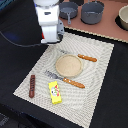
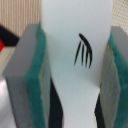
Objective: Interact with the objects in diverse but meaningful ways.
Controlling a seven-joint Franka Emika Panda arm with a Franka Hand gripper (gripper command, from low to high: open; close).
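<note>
- The scene centres on a round tan plate [image 1: 68, 65] resting on a pale woven placemat [image 1: 100, 80], which sits on a dark table.
- The robot's gripper [image 2: 75, 75] hangs above the mat's far edge, beyond the plate, towards the exterior view's left.
- In the wrist view, the green padded fingers [image 2: 37, 75] are pressed against both sides of a white oblong piece [image 2: 75, 45], so the claw is clamped on it and the piece appears lifted off the mat.
- The white piece has a small black brush-like mark and narrows towards one end.
- A yellow packet [image 1: 55, 92] with red print lies on the mat, nearer the camera than the plate.
- A dark brown stick [image 1: 32, 85] lies to the exterior view's left of the packet, well apart from the plate.
- Two wooden-handled utensils [image 1: 75, 82] flank the plate; grey pots [image 1: 92, 12] stand beyond the mat.
- Likely step: carrying the white piece to a new spot. Keep the grip steady, move slowly, choose bare mat or the plate's middle, lower until it rests, then release.
</note>
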